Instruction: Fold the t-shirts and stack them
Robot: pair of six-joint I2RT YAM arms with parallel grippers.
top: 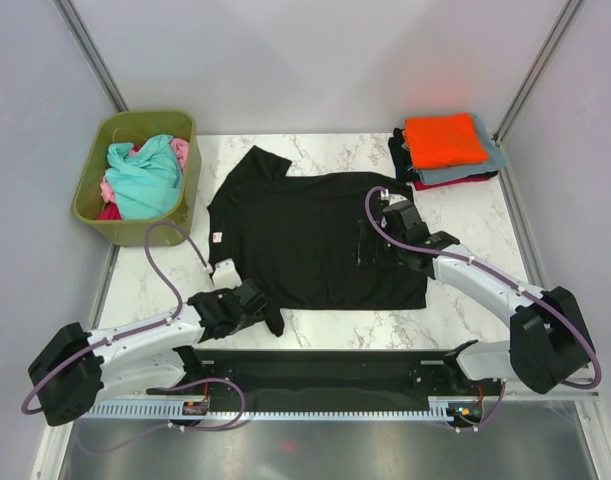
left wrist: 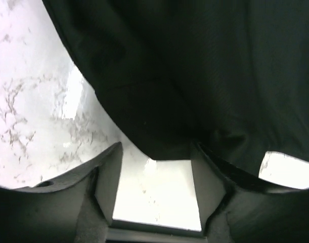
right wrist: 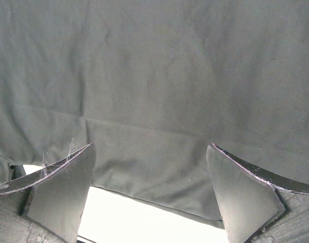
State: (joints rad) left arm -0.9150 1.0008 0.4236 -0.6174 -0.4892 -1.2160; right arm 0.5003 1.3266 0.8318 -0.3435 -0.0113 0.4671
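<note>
The black t-shirt [top: 305, 235] lies flat mid-frame, ready for folding I judge, so both tools sit at its edges: my left gripper [left wrist: 157, 152] half open and closing at the lower-left sleeve, my right gripper [right wrist: 151, 152] wide open and empty near the right hem. Only the top view shows the folded stack [top: 447, 148] at upper right (orange on top); the 2 wrist views show cloth between the jaws.

I see my left arm [top: 145, 345] stretched low at near left, left gripper [left wrist: 155, 167] with jaws apart. My right arm [top: 485, 285] angles inward from the right, right gripper [right wrist: 151, 162] also spread.
</note>
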